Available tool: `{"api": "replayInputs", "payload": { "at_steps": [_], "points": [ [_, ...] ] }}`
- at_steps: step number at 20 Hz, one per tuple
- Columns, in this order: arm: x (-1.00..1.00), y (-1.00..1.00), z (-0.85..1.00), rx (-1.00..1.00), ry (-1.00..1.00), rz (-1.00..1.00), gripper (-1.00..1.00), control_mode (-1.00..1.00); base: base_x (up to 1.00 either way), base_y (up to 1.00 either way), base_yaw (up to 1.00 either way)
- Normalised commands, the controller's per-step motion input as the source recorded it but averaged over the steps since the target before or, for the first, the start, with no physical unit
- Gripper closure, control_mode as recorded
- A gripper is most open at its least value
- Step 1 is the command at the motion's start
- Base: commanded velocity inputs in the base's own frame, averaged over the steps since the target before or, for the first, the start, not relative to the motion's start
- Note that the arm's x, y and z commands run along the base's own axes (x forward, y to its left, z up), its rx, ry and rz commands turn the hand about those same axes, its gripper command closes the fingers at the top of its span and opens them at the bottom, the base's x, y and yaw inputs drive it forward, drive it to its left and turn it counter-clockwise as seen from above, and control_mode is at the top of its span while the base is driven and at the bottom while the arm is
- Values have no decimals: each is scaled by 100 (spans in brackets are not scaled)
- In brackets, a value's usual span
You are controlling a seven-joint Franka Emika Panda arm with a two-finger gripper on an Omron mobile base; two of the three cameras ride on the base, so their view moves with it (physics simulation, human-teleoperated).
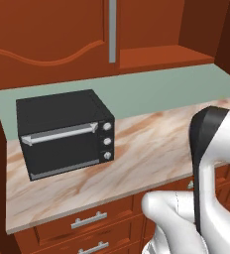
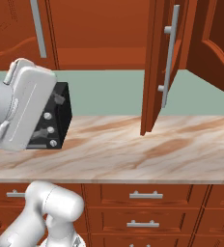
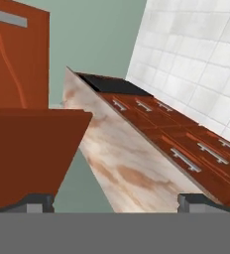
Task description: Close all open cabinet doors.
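Fingers spread, open cabinet door just beyond.

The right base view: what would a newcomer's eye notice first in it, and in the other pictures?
First, the open cabinet door, swung out edge-on over the marbled counter, its grey bar handle facing the camera; a second open door stands further right. Next, the black oven on the counter's left part, under a closed door. In the hand view the gripper has its fingertips wide apart, holding nothing.
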Motion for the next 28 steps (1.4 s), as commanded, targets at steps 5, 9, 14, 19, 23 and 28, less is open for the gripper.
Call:
{"api": "replayInputs", "payload": {
  "at_steps": [5,9,14,19,23,28],
  "points": [
    [-61,-34,-8,0,1,0,-100,-100,0,0,0],
    [-45,-36,-10,-1,1,0,-100,-100,0,0,0],
    [-44,-44,-2,0,7,0,-100,-100,0,0,0],
    [-31,-36,-5,0,12,0,-100,-100,0,0,0],
    [1,-55,-8,-2,2,6,-100,-100,0,0,0],
    [25,-47,-11,-3,3,9,-100,-100,0,0,0]
  ]
}}
